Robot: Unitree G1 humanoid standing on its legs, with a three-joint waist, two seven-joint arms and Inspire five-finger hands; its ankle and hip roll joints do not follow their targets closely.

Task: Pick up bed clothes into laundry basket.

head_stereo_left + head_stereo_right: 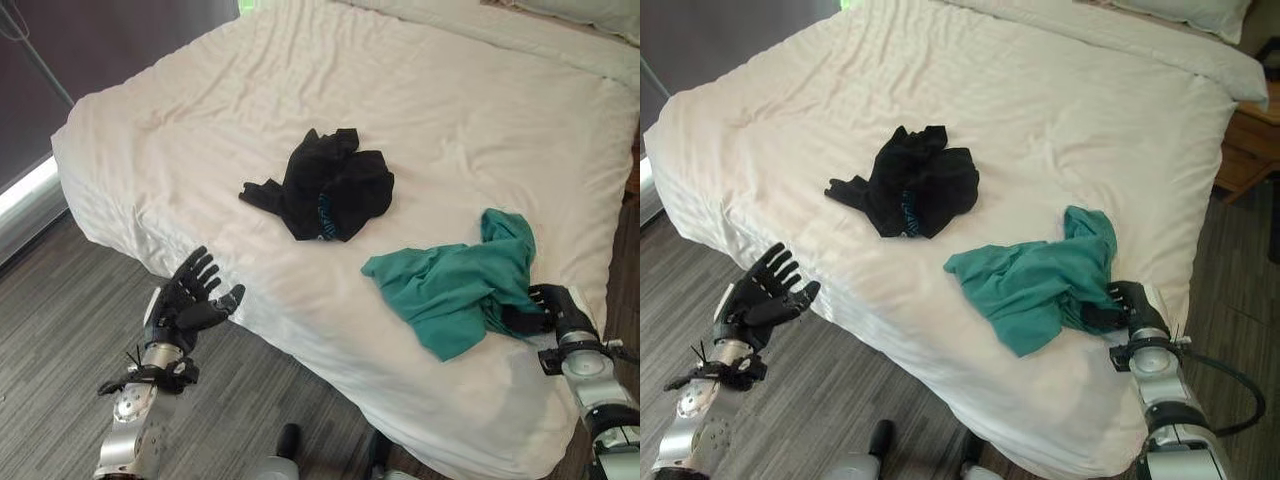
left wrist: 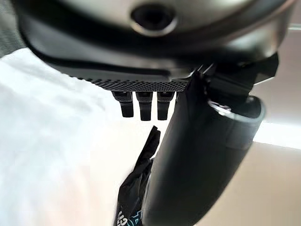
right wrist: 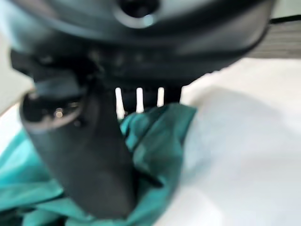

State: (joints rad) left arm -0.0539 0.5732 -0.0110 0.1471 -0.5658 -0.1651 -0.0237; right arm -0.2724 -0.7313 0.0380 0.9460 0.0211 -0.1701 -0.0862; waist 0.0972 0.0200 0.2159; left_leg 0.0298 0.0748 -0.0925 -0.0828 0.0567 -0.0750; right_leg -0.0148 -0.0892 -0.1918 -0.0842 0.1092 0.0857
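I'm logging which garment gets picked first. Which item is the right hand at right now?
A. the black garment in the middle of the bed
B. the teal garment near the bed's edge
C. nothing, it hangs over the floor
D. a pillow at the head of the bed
B: the right hand is at the teal garment, its thumb lying over the cloth, while the black garment lies apart, untouched.

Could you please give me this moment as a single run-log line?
right hand: closing on teal garment at bed edge | left hand: open, moving beside bed | black garment: untouched mid-bed
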